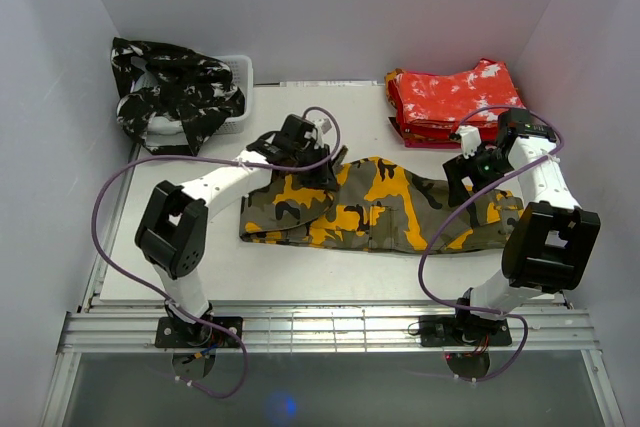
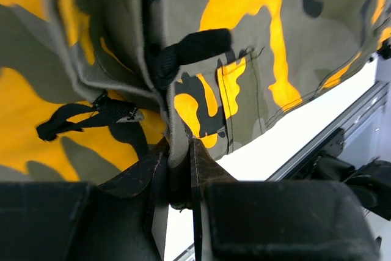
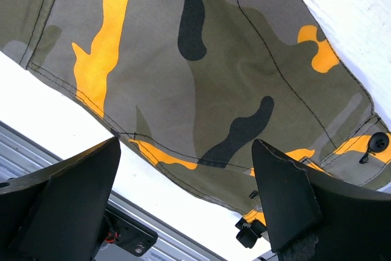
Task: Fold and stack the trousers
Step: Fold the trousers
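The left gripper is clamping a raised fold of the olive trousers, probably near the leg hems, while the right gripper is hanging wide open just above their other end. The olive trousers are lying lengthwise across the middle of the worktop. Red trousers are sitting folded at the far right corner, and black trousers are draping over a basket at the far left corner.

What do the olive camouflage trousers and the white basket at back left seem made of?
The olive trousers: matte woven cloth, probably cotton twill; stitched seams, soft folds, printed patches. The basket: seemingly rigid white plastic, perforated wall; mostly covered by black-and-white trousers.
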You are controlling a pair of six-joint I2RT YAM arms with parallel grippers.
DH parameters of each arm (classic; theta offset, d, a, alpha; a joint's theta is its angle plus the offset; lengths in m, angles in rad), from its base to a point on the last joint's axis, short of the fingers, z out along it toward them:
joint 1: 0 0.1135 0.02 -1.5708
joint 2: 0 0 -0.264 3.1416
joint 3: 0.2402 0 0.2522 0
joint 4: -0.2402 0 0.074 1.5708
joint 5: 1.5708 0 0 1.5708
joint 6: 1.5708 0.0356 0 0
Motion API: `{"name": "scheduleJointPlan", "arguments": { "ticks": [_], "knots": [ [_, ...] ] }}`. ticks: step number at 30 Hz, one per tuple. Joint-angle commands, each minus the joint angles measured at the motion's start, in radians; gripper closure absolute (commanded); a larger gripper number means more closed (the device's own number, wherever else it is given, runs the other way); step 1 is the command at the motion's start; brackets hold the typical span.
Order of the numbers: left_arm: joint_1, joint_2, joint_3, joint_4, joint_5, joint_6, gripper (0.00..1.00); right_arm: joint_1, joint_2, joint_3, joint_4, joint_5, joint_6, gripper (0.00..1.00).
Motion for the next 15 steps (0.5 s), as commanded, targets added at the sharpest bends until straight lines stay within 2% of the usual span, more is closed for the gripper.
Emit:
{"name": "scheduleJointPlan", "arguments": {
  "ticks": [1,12,13,14,15],
  "knots": [
    [-0.068,0.003,-0.037,0.095,-0.056,-0.049,1.0,-0.005,-0.001,0.03,-0.034,-0.033,-0.003,0.07],
    [-0.184,0.029,-0.095,0.107,-0.076,-0.103,1.0,-0.005,0.022,0.038,-0.055,-0.084,0.007,0.08],
    [-0.186,0.034,-0.092,0.124,-0.068,-0.106,0.94,-0.005,0.023,0.038,-0.06,-0.091,0.007,0.08],
    [-0.187,0.044,-0.089,0.13,-0.062,-0.107,0.72,-0.005,0.027,0.041,-0.064,-0.099,0.009,0.09],
    [-0.187,0.052,-0.068,0.133,-0.056,-0.104,0.6,-0.003,0.028,0.042,-0.069,-0.116,0.012,0.09]
  ]
}}
